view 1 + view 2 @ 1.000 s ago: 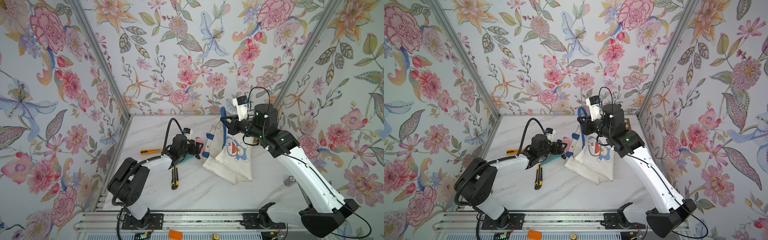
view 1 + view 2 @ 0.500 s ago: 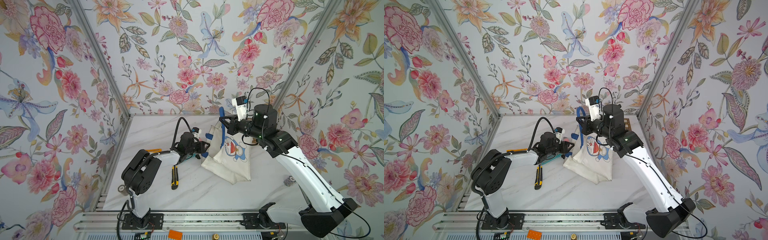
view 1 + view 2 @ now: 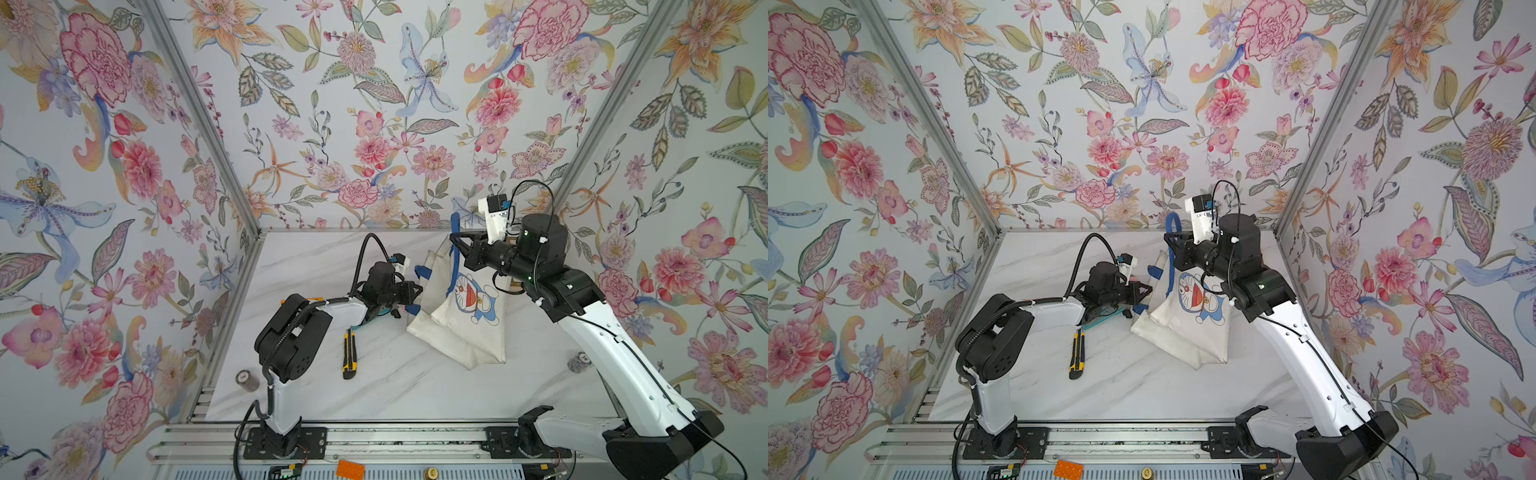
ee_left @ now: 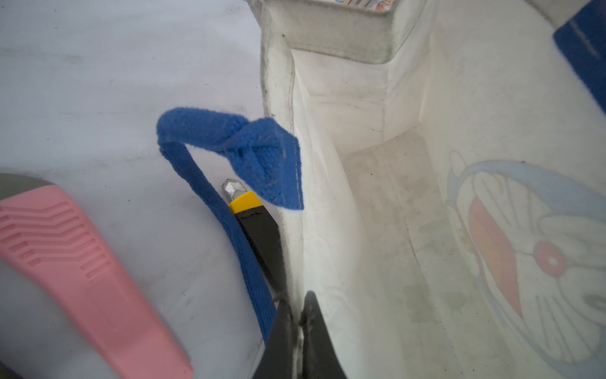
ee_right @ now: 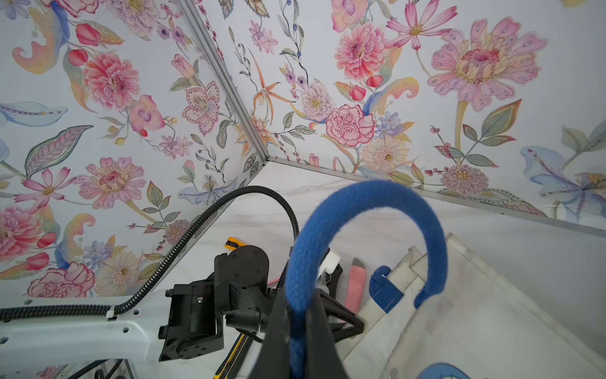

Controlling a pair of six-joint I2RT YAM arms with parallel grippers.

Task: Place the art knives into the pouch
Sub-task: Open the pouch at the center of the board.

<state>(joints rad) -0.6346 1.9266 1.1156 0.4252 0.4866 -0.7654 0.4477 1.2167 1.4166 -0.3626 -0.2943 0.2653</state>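
Left fingers (image 4: 316, 341): closed flat on the near rim of the white canvas pouch with the blue cartoon cat print (image 3: 478, 338). A second ago they were spread wide and just short of the cloth.
Right fingers (image 5: 320, 341): clamped on the raised blue strap handle (image 5: 370, 193), as in the earlier pictures, so the far side of the mouth is kept lifted.
Pouch mouth: now held apart between the two grips. In the left wrist view only bare canvas is seen inside, with no knife in it.
Just beside the left fingers: a yellow-tipped black cutter (image 4: 259, 236) lies outside the pouch wall, under the slack blue strap loop (image 4: 196, 124), with a short silvery blade tip showing.
Further out from the left fingers: a pink-handled cutter (image 4: 75, 256) lies on the white marbled bench (image 3: 415, 395), on the side away from the pouch.
Behind the left fingers, toward that arm's base: the yellow-and-black art knife (image 3: 350, 353) lies flat on the bench, well apart from the pouch and untouched.
Meaning for the task: the opening is judged secured and the insertion not yet begun. No knife is held by either arm, so one grip will probably have to be given up for a pick. Which cutter is intended cannot be settled.
Risk: if the rim is released, the soft mouth may sag shut.
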